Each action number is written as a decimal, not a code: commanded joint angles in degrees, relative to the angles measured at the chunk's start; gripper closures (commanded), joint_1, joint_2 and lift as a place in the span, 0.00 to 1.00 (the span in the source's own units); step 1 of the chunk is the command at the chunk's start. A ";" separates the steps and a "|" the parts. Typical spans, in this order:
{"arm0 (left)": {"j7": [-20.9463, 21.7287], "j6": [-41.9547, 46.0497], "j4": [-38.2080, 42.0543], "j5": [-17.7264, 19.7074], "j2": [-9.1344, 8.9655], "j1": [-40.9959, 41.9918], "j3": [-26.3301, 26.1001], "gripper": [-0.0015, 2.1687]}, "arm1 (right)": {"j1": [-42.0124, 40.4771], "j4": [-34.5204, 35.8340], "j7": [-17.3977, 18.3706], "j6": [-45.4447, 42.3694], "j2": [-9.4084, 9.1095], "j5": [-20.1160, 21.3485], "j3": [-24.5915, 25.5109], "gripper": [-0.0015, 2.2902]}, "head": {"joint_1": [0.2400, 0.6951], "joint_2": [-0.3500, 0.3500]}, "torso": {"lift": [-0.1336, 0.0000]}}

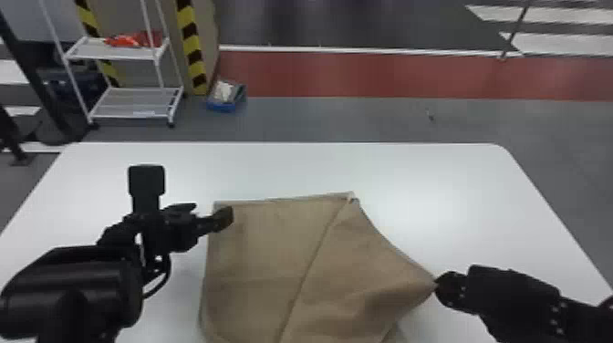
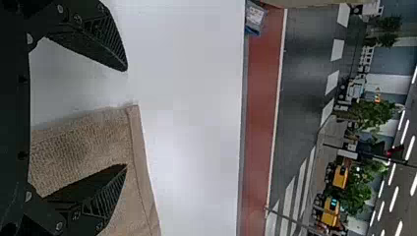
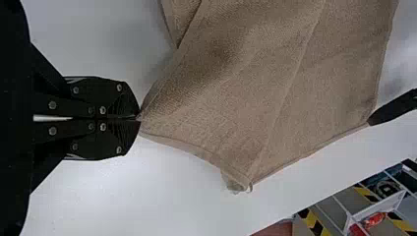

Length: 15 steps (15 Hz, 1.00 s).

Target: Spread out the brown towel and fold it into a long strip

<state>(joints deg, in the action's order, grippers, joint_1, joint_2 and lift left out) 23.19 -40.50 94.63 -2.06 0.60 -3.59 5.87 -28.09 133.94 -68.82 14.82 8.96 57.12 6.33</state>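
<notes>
The brown towel (image 1: 269, 255) is lying on the white surface (image 1: 433, 182), partly spread, with a slanting line (image 1: 314, 255) running across it and its right-hand part drawing out to a point. A small pale tab (image 3: 235, 186) is sticking out at the far edge, where that line is ending.

At the point, the right tool (image 3: 138, 118) is pinching just the tip of the cloth, its fingers pressed together. With so little fabric between them, the corner could be slipping free under a firm pull. The left tool (image 2: 126, 118) is gaping at the far left corner: one finger is lying over the towel, the other is sitting out past its edge, above bare surface. It is gripping nothing, so a tug from the right could be dragging the whole towel sideways instead of opening it.

If the left one is closing from here, it could be catching a single layer, or only the hem, and leaving any cloth beneath behind. The slant is also looking risky: folding over it would probably be giving a skewed, uneven strip.

Beyond the surface, a white rack (image 1: 137, 102) and a blue box (image 1: 228, 98) are standing on the floor.
</notes>
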 commanded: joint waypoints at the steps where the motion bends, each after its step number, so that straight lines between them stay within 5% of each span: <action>1: 0.27 -0.07 -0.85 -0.40 0.01 -0.37 -0.33 0.10 | -0.13 0.01 0.09 -0.26 -0.17 0.00 0.00 0.66 | 1.00 0.45 | 0.08; 3: 0.62 -0.07 -1.12 -1.89 -0.08 -0.63 -1.12 0.13 | -0.13 -0.08 0.09 -0.09 -0.17 0.00 0.18 0.66 | 1.00 0.45 | 0.08; 6: 3.61 -0.07 -2.61 -5.14 -0.34 -1.60 -1.82 0.33 | -0.22 -0.17 0.09 -0.09 -0.26 -0.08 0.79 0.66 | 1.00 0.43 | 0.08; 10: 4.14 0.11 -3.40 -6.81 -0.60 -1.86 -1.82 0.85 | 0.22 -0.87 0.79 -0.62 -0.26 -0.35 2.90 0.66 | 1.00 0.40 | 0.08; 15: 0.62 0.28 -11.22 -6.20 -0.75 -10.47 -1.74 0.87 | 12.62 -10.89 5.36 2.20 -0.17 -1.75 6.07 0.66 | 1.00 0.35 | 0.08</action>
<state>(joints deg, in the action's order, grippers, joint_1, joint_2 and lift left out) 24.48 -40.23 85.81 -8.60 0.00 -11.24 3.92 -19.39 126.38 -64.38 15.87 8.71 55.65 11.83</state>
